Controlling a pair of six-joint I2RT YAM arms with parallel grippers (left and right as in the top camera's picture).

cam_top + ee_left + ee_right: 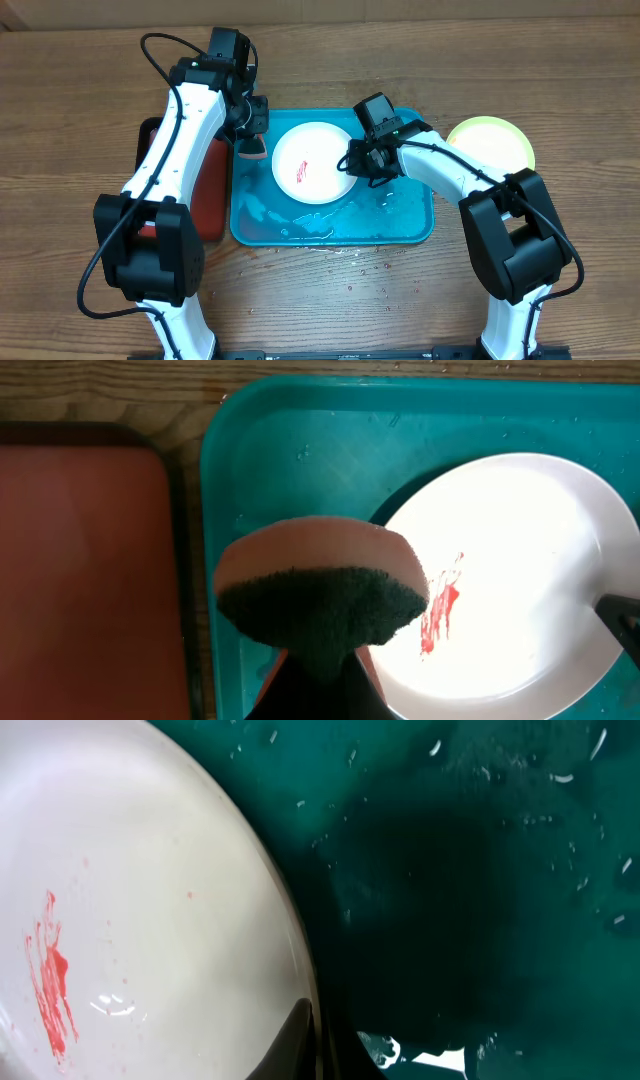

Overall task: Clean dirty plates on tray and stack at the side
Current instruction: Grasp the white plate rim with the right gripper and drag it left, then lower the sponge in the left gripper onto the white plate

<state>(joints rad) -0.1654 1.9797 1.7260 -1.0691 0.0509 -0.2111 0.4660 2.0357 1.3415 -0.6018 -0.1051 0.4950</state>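
Observation:
A white plate (313, 162) with a red smear lies on the wet turquoise tray (410, 225). My right gripper (353, 160) is shut on the plate's right rim; in the right wrist view one finger (300, 1040) lies over the rim of the plate (150, 920). My left gripper (252, 135) is shut on a round pink sponge with a dark scrub face (320, 595), held over the tray's left part, just left of the plate (510, 580). A yellow-green plate (490, 143) lies on the table right of the tray. The pale blue plate is not in view.
A red tray with a black rim (210, 190) lies against the turquoise tray's left side; it also shows in the left wrist view (85, 570). Water drops lie on the wooden table (360, 262) in front of the tray.

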